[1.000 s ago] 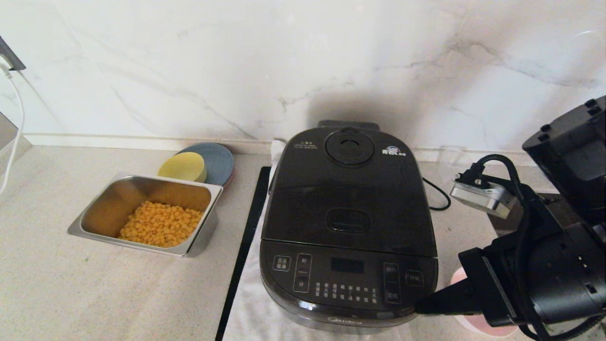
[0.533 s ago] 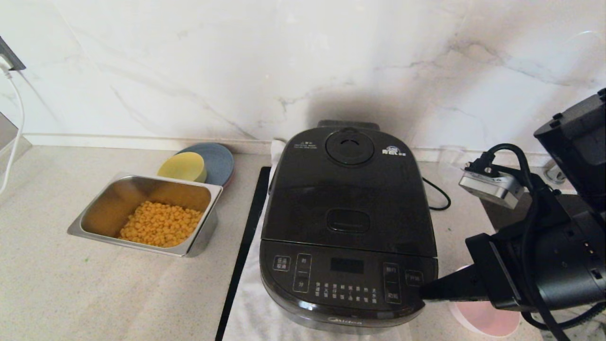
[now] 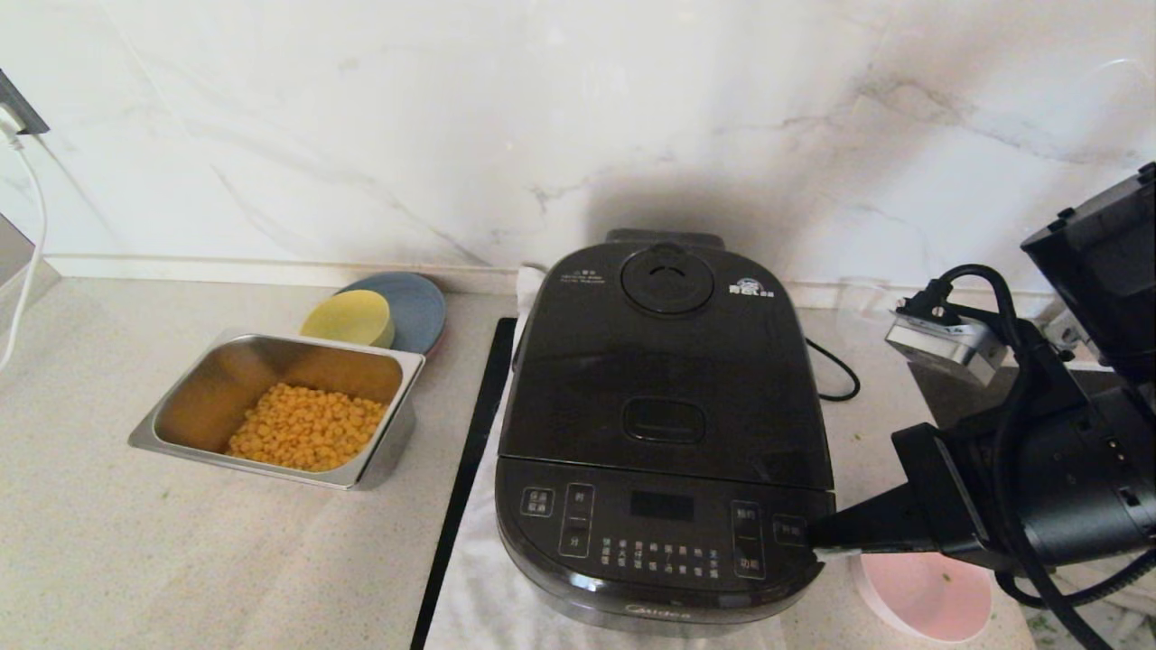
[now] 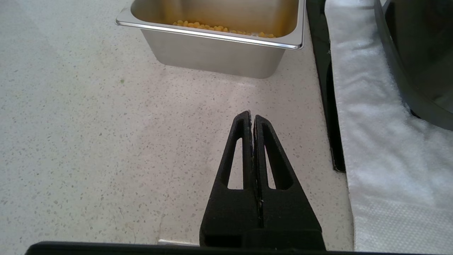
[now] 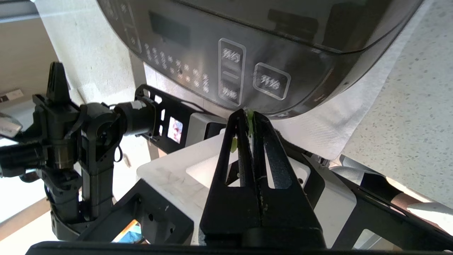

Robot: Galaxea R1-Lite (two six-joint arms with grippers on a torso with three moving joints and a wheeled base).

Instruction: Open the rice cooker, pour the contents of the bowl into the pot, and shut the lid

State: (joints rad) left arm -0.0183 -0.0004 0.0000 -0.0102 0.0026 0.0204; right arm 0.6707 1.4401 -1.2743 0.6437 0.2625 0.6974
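A kitchen. A speckled stone countertop (image 3: 135, 560) meets a marble backsplash (image 3: 361, 117). A rice cooker (image 3: 664, 433) sits centre, a steel tray of corn (image 3: 280, 411) at nine o'clock.

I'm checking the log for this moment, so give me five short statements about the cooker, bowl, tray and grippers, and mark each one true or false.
1. The lid of the rice cooker is shut. True.
2. The right gripper holds the bowl. False: its fingers are shut on nothing, by the cooker's front right corner, and the bowl sits on the counter below the arm.
3. The steel tray holds yellow corn kernels. True.
4. The left gripper is open over the tray. False: it is shut, above bare counter, short of the tray.
5. The bowl is full of green bits. False: it looks almost empty.
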